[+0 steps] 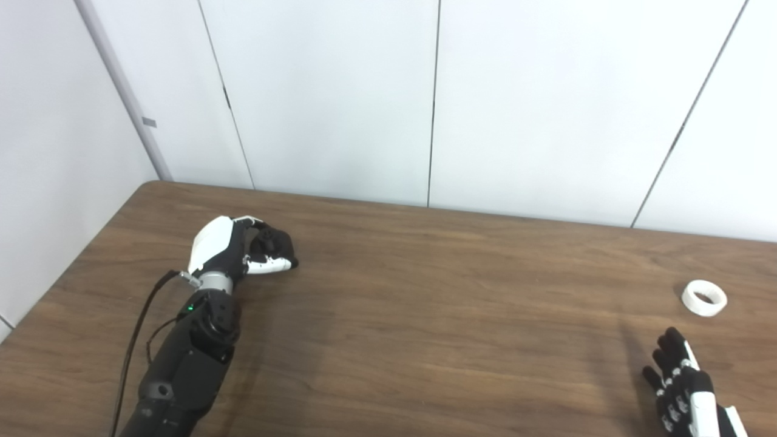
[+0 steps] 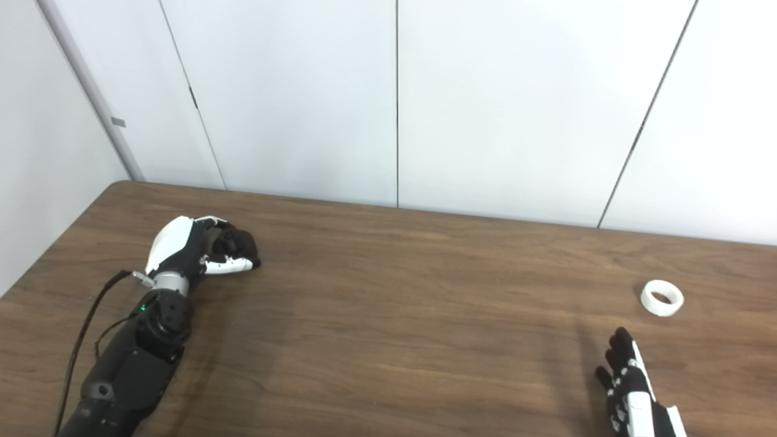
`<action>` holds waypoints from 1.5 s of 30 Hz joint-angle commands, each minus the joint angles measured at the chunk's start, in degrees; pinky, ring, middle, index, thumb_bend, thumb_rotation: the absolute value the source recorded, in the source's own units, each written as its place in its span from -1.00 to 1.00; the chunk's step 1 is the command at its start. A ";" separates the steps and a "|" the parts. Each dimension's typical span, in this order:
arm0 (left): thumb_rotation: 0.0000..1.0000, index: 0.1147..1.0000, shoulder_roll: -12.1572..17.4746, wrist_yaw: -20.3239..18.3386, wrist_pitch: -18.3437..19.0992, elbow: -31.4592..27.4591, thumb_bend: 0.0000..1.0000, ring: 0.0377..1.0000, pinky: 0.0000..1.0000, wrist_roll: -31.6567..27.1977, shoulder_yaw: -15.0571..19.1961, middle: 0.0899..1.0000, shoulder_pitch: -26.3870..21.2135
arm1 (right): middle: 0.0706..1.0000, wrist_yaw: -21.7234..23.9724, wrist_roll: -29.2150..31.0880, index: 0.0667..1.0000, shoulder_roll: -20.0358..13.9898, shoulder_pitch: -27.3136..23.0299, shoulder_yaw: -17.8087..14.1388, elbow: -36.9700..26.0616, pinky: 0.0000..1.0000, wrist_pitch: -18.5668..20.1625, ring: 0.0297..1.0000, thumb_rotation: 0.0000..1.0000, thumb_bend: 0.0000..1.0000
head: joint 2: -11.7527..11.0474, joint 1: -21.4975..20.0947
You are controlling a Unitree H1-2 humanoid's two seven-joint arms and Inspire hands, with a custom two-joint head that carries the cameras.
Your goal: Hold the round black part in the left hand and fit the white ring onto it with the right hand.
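White ring (image 1: 704, 298) flat on desk (image 1: 425, 315), hole up; right hand (image 1: 683, 388) just nearer, fingers released; left hand (image 1: 240, 247) far across, grasping round black part (image 1: 276, 243)

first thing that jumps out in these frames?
The left robot hand, far left on the wooden table, with fingers curled around a round black part. Next, the small white ring lying alone near the table's right edge. Just below it, the right robot hand is open and not touching it.

Left hand (image 1: 243, 249) curled closed on the tabletop; right hand (image 1: 683, 388) flat, fingers (image 1: 668, 349) spread.
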 commanded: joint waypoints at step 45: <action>-0.51 0.23 3.18 1.96 0.98 -2.78 0.68 0.93 1.00 1.09 1.12 0.72 -2.95 | 1.00 -0.37 0.33 0.95 0.92 12.39 0.36 -3.39 1.00 0.05 1.00 1.00 0.12 | 1.29 0.03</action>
